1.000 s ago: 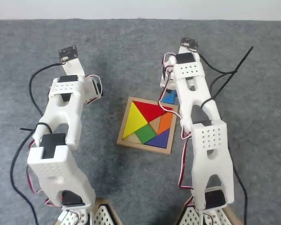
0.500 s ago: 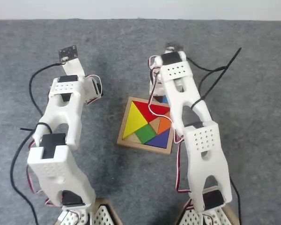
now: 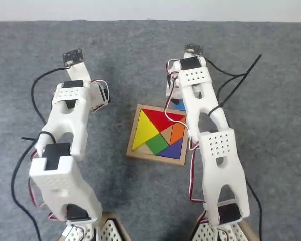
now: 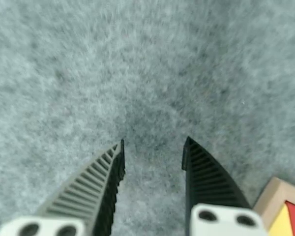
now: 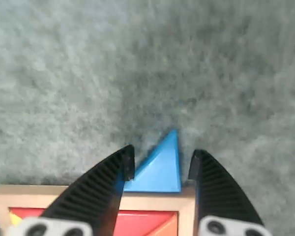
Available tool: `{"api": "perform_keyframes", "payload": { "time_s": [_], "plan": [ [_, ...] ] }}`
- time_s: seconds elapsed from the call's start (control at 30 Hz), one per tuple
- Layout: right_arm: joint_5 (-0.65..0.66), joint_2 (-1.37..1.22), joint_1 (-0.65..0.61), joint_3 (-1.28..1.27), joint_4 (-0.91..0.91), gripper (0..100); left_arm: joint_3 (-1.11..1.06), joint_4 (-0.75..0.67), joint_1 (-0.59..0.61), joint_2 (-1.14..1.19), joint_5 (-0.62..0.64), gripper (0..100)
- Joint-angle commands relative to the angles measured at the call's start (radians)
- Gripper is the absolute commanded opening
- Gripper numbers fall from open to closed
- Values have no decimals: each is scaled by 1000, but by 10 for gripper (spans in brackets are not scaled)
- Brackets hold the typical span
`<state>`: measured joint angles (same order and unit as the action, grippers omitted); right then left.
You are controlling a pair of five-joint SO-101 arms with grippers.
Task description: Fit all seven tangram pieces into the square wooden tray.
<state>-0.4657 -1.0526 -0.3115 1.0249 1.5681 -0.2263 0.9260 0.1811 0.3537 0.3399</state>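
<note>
1. The square wooden tray (image 3: 154, 157) lies on the grey carpet (image 3: 115, 60) between the two arms.
2. A red piece (image 3: 159, 119), a yellow piece (image 3: 144, 131), a green piece (image 3: 156, 144), an orange piece (image 3: 177, 131) and a purple piece (image 3: 172, 149) are seated in it.
3. The blue triangle (image 5: 160, 167) lies outside the tray at its 1 o'clock, flat on the carpet and against the rim.
4. The right gripper (image 5: 162, 151) is held moderately wide, one finger on each side of the blue triangle; a gap is seen at one finger.
5. The left gripper (image 4: 155, 142) is spread over bare carpet, at the tray's 10 o'clock.
6. The tray's 2 o'clock corner and most of the blue triangle are covered in the high view by the right arm (image 3: 218, 145) and its cable (image 3: 176, 118).
7. Whether the tan patch (image 3: 165, 133) at the tray's middle is a piece or bare floor cannot be told.
</note>
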Motion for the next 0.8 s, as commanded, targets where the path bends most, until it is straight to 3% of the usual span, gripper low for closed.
{"api": "perform_keyframes", "payload": {
  "time_s": [0.0,0.23,0.43,0.77],
  "plan": [
    [14,21,8,68,-7,194,22,2,-2,-69,-8,192],
    [15,22,22,66,45,194,22,-2,-5,-69,-8,192],
    [6,19,-58,63,119,197,22,-2,-6,-69,-8,192],
    [-43,-51,-71,68,-151,194,22,3,-2,-69,-8,192]
  ]
}}
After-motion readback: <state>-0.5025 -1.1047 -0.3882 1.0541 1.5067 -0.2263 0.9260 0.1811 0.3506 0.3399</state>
